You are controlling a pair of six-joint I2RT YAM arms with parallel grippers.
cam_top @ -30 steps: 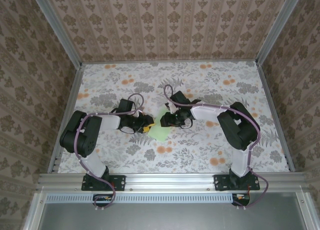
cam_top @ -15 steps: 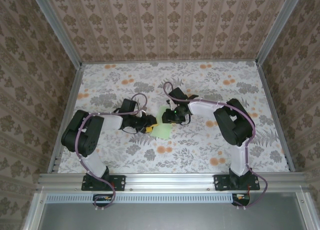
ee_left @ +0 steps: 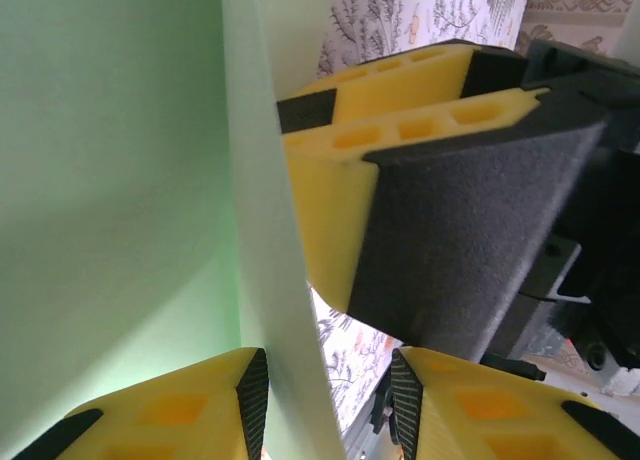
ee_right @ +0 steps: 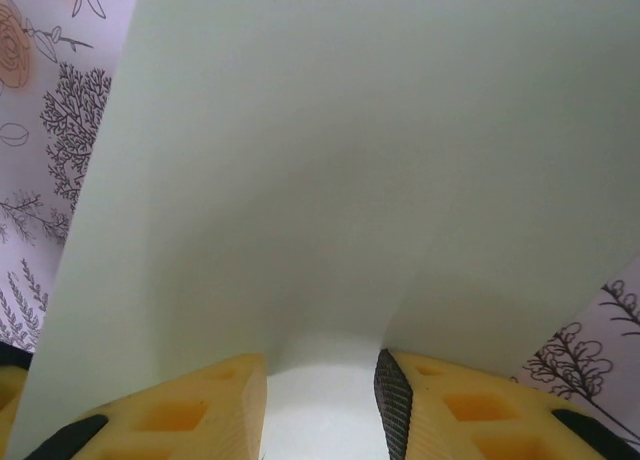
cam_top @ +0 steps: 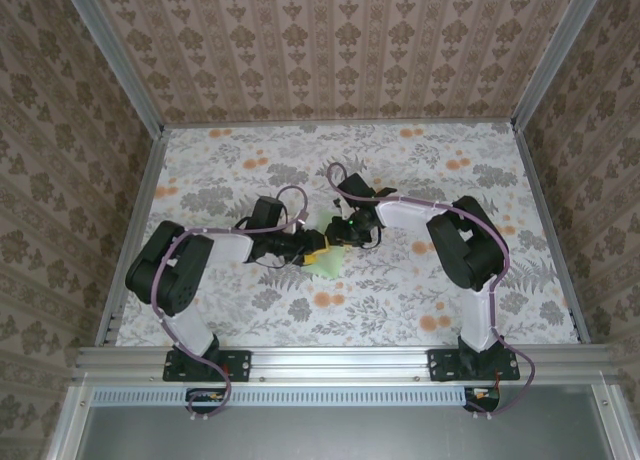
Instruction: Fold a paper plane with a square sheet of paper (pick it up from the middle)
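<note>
The pale green sheet of paper (cam_top: pixel 326 261) lies mid-table, partly lifted between the two grippers. In the left wrist view the paper (ee_left: pixel 100 180) is a broad green face with a pale raised fold running down between my jaws. My left gripper (ee_left: pixel 330 385) is open around that fold, with a gap on its right side. The right gripper's yellow and black fingers (ee_left: pixel 430 210) sit just beyond the fold. In the right wrist view the paper (ee_right: pixel 350 160) bulges in between the spread pads of my open right gripper (ee_right: pixel 320 375). From above, the left gripper (cam_top: pixel 318 246) and right gripper (cam_top: pixel 344 229) almost touch.
The floral tabletop (cam_top: pixel 420 160) is walled in by patterned panels, with metal rails (cam_top: pixel 130 220) along the left and right edges. Both arm bases stand at the near edge (cam_top: pixel 340 358).
The left gripper has slid right, up to the paper and the right gripper. The right gripper shifted slightly back, then held still. Less paper shows from above.
</note>
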